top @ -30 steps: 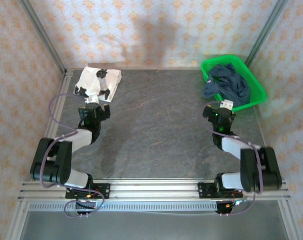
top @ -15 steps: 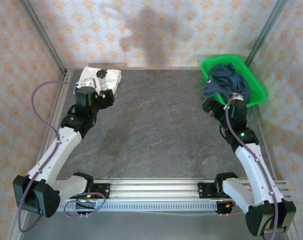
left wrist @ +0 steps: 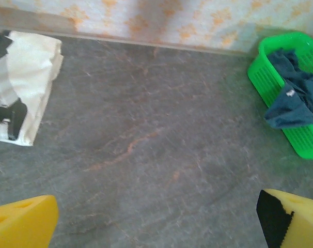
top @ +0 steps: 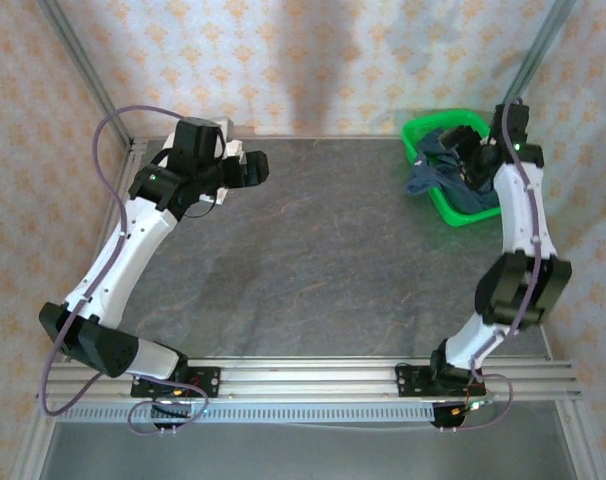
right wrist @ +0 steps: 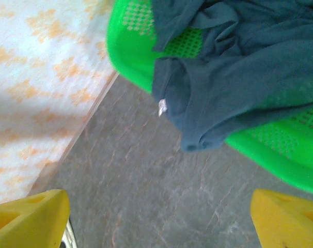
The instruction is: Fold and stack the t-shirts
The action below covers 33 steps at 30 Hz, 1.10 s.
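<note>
Top view, left arm point(top: 133, 235): reaches to 11 o'clock on the tabletop point(top: 323, 260), its jaws turned toward 3 o'clock.
Top view, right arm point(top: 518, 215): stretched to 1 o'clock, its jaws over the basket point(top: 415, 130).
Top view, navy shirt point(top: 453, 170): bunched in the basket, one fold hanging over the rim on the 9 o'clock side.
Left wrist, left jaws: released; they stand wide apart at 7 and 5 o'clock of the view, with only bare tabletop between them.
Left wrist, white shirt point(left wrist: 22, 88): at 9 o'clock, lying flat on the tabletop by the far wall, a compact block with straight edges.
Left wrist, navy shirt point(left wrist: 293, 101): at 3 o'clock, draped over the basket point(left wrist: 301, 142), well apart from the white shirt.
Right wrist, right jaws: released; wide apart at 7 and 5 o'clock, grasping nothing.
Right wrist, navy shirt point(right wrist: 234, 67): at 1 o'clock, crumpled, spilling over the green rim point(right wrist: 130, 46) with a small label showing; the jaws are near it but not touching.
Done, as I judge: the white shirt looks folded and set down at the far left.
Left, as I judge: lift the navy shirt out, spread it, fold it, stack it on the white shirt; roughly half the task.
</note>
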Tool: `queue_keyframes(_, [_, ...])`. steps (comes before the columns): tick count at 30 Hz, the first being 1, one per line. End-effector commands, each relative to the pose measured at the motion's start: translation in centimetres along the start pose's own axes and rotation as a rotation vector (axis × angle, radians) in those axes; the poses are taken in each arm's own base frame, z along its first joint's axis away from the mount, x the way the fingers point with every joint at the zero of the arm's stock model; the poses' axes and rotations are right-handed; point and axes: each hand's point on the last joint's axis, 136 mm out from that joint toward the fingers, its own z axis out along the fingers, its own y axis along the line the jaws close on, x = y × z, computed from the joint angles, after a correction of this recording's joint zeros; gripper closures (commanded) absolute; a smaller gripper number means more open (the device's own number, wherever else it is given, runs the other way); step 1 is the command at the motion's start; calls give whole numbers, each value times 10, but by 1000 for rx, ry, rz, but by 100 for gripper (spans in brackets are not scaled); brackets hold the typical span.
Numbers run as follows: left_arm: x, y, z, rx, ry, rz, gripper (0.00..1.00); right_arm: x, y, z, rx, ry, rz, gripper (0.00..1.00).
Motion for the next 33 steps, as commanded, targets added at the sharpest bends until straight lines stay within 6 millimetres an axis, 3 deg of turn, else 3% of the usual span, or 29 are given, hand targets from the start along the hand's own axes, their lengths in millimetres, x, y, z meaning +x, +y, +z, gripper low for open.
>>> queue_keyframes(1, [16, -6, -11, 15, 73, 32, 0, -20, -20, 12, 116, 20, 3, 10])
queue_keyframes(7, [34, -18, -16, 53, 109, 61, 0, -57, -55, 64, 227, 20, -8, 18])
queue_keyframes(13, [47, -16, -23, 55, 105, 40, 0, -69, -60, 118, 173, 73, 72, 36])
queue_keyframes(19, [60, 0, -24, -7, 125, 17, 0, -67, -68, 164, 133, 121, 185, 47])
queue_keyframes(27, [60, 16, -29, -92, 99, 13, 0, -68, -86, 197, 142, 102, 269, 50])
queue_keyframes(33, [59, 23, -31, -127, 88, 10, 0, -81, -82, 210, 96, 47, 305, 53])
